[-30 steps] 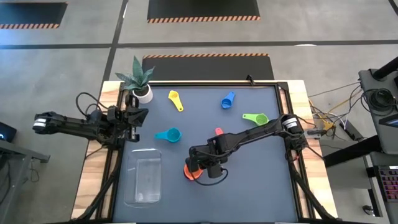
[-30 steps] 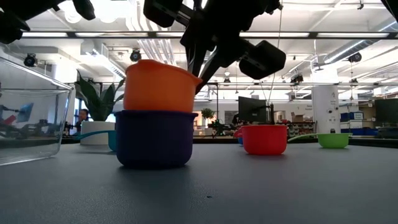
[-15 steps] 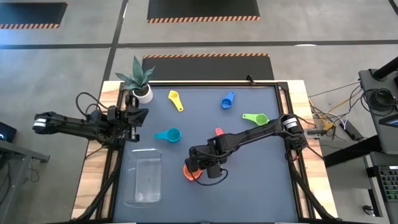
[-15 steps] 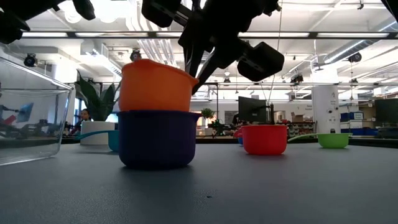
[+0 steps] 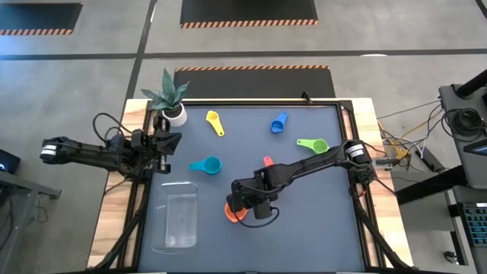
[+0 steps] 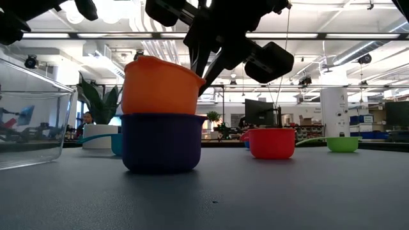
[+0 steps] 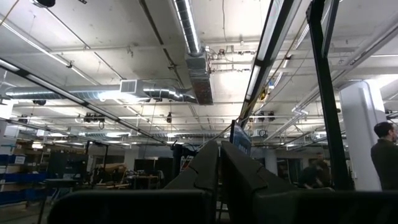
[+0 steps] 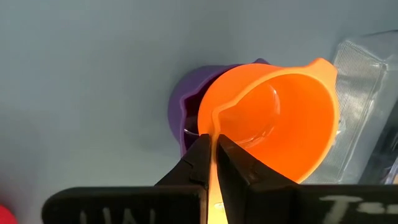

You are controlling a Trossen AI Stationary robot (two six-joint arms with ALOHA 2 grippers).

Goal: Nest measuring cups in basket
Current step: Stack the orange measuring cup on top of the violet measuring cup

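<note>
From above, the basket (image 5: 175,221) lies by the near left edge of the dark table (image 5: 304,236), and every other thing can be placed from it: the right gripper (image 5: 237,204) hangs just to its right over the orange cup (image 5: 230,212), the teal cup (image 5: 206,165) sits just beyond it, and the yellow cup (image 5: 215,122), blue cup (image 5: 278,122), green cup (image 5: 313,144) and red cup (image 5: 267,160) lie farther off toward the far right. The left arm waits off the basket's far left side, beside the potted plant (image 5: 170,97). At table height, the orange cup (image 6: 160,85) is held just above the purple cup (image 6: 160,142), a little to the right of the basket wall (image 6: 32,121), with dark fingers reaching down to its rim. The left wrist camera sees only ceiling; its jaws look nearly closed, holding nothing. The right wrist camera shows the jaws pinched narrow on the orange cup's (image 8: 273,118) handle, the purple cup (image 8: 186,112) beneath it and the basket (image 8: 367,99) close by. Nesting appears under way; next, this stack likely needs carrying into the basket, kept level.
</note>
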